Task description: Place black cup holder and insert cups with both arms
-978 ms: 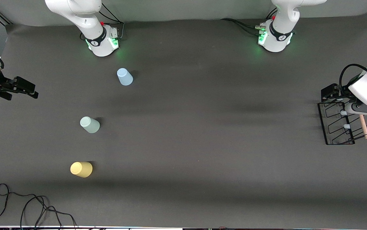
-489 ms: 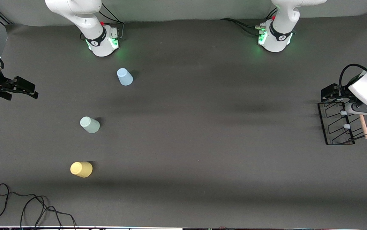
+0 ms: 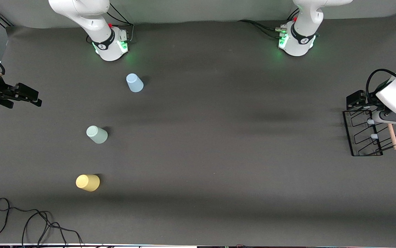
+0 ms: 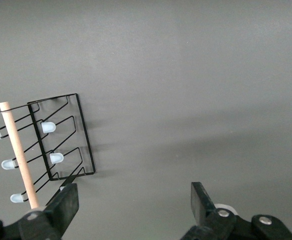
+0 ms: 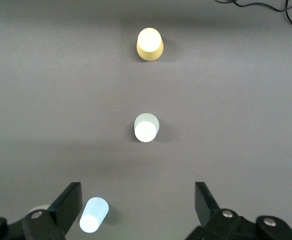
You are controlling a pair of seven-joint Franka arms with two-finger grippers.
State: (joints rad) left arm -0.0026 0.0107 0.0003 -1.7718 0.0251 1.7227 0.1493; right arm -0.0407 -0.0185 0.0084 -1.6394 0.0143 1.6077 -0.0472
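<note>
At the right edge of the frame our left gripper [image 3: 373, 113] hangs with fingers spread high above the table, off to one side of the black cup holder [image 3: 365, 133]. At the left edge our right gripper [image 3: 29, 95] waits, spread and empty, while the cups [image 3: 97, 134] stand upside down at centre-left

I see the table [image 3: 218, 155] covered in matt dark grey cloth, faintly creased. Black cup holder [image 3: 362, 133]: thin black wire, slight sheen, with a bare light wooden rod handle [image 4: 20, 156] and pale translucent plastic peg tips [image 4: 48, 127]. Blue cup [image 3: 134, 83], green cup [image 3: 97, 134] and yellow cup [image 3: 87, 182]: smooth matt plastic. Arm shells [image 3: 91, 20] look glossy white plastic; gripper fingers [image 4: 66, 205] matt black.
</note>
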